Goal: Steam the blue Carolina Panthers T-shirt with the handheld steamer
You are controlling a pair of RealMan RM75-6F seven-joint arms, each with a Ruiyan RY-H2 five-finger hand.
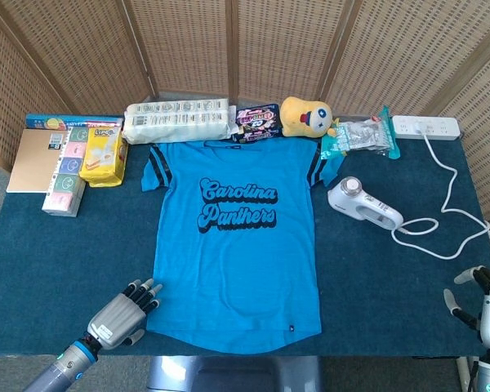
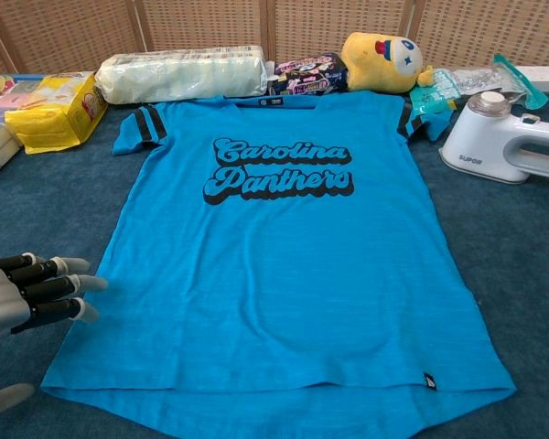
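T-shirt (image 1: 237, 245), flat blue knit, white steamer (image 1: 364, 204)

On the blue T-shirt (image 2: 274, 265) spread in the middle of the frame I can read "Carolina Panthers" in black-shadowed script, two lines across the chest. At the right edge of my chest view the white handheld steamer (image 2: 503, 139) carries the word "SUPOR" in small grey letters low on its body. The yellow packet (image 1: 102, 153) at the upper left of my head view has a small printed label near its top, but it is too small for me to make out, and so is the print on the dark snack bag (image 2: 307, 73) at top centre
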